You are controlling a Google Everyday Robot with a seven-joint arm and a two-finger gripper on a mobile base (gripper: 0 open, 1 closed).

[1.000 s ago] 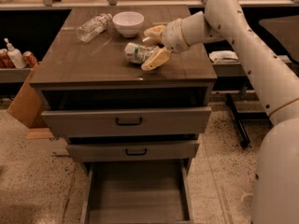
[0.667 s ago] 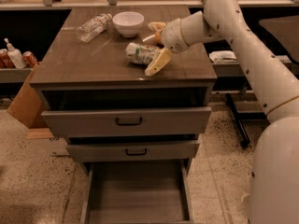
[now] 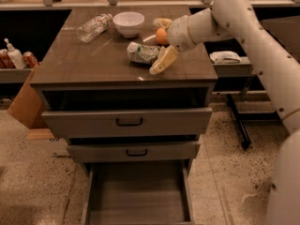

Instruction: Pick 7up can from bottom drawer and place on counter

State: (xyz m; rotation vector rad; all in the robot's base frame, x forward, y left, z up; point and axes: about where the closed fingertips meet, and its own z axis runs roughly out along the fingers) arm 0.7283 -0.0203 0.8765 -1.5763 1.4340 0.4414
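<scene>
The green-and-white 7up can (image 3: pixel 140 53) lies on its side on the dark counter (image 3: pixel 84 64), near the middle right. My gripper (image 3: pixel 162 42) is open just right of the can, its lower finger (image 3: pixel 163 60) next to the can's end and its upper finger (image 3: pixel 162 22) further back. The fingers do not hold the can. The bottom drawer (image 3: pixel 138 196) is pulled out below, and its grey floor is bare.
A clear plastic bottle (image 3: pixel 93 27), a white bowl (image 3: pixel 129 23) and an orange (image 3: pixel 161 35) sit at the back of the counter. The two upper drawers (image 3: pixel 129 122) stand slightly ajar. Red cans (image 3: pixel 30 59) and a cardboard box (image 3: pixel 21 102) are at the left.
My gripper has drawn back a little to the right, away from the can. The can lies where it was.
</scene>
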